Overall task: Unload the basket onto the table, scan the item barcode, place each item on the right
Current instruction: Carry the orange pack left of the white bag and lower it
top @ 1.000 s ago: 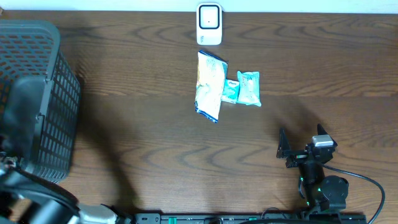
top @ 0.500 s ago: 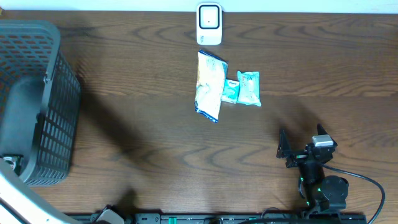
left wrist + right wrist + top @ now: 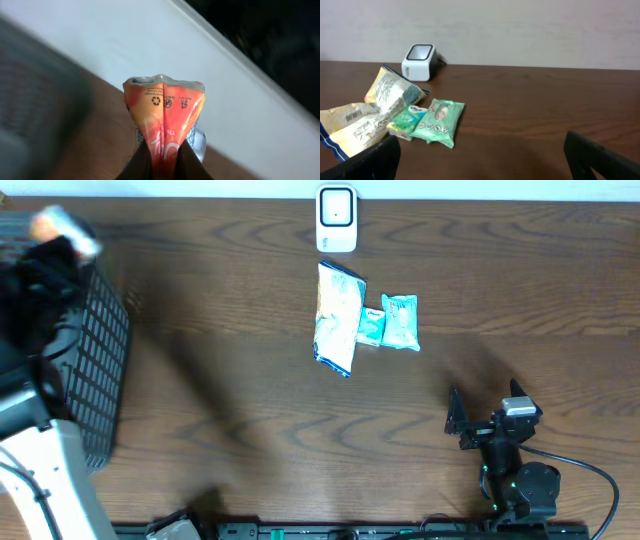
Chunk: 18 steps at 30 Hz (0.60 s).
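At the far left, the left gripper (image 3: 163,152) is up over the top of the basket (image 3: 100,350), near the far left corner of the table (image 3: 250,410). Its jaws are almost fully closed and they pinch an orange packet (image 3: 164,112). In the left wrist view the two dark fingers (image 3: 136,167) squeeze the lower end of the packet from both sides. The rest of the packet stands out beyond the fingertips and gets wider toward its sealed edge, where small printed symbols show. No barcode is seen on this face. In the overhead view the arm and the packet are blurred, so the tilt of the packet cannot be told.

In the middle, at the far edge of the table, stands the white scanner (image 3: 336,218), well apart from the packet. Just in front of it lie three things close together: a yellow and white bag (image 3: 338,318), a small teal pack (image 3: 371,326) touching it, and a green pack (image 3: 400,322) on the right.

At the right, near the front edge, the right gripper (image 3: 485,418) is low over the table. Its jaws are spread wide and hold nothing. It is apart from the three packs.
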Tool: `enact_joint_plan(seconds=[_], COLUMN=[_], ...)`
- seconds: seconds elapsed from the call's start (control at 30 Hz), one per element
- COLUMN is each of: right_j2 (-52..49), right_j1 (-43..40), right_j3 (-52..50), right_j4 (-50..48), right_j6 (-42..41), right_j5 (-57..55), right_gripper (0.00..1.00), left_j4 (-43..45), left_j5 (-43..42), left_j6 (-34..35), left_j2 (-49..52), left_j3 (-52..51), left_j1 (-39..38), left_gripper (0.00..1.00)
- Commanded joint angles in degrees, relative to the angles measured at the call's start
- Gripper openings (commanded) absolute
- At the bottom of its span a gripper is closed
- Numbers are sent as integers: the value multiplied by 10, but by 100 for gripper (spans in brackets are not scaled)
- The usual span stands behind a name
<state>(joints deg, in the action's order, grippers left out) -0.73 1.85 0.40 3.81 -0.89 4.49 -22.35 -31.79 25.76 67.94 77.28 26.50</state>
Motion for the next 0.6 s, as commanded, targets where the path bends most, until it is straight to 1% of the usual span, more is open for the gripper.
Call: enact_joint_plan(seconds=[0.0,0.1,0.2,0.57], right_j2=[2,2,2,2], right_j1=[5,5,5,5], right_j3=[-1,-1,-1,-1], right_j4=[2,2,2,2], right_j6=[-3,-3,-3,-3], right_j5=[3,3,3,3], right_gripper=[99,99,99,99], left_j4=[-4,-12,-21,-59], left_j5=[-12,-12,-12,-6], left_j6=[-121,-158,-172,-172], left_j2=[7,21,40,157], left_j3=[7,7,7,7], left_j1=[-72,-125,-166,-255], left_gripper=[8,7,7,7])
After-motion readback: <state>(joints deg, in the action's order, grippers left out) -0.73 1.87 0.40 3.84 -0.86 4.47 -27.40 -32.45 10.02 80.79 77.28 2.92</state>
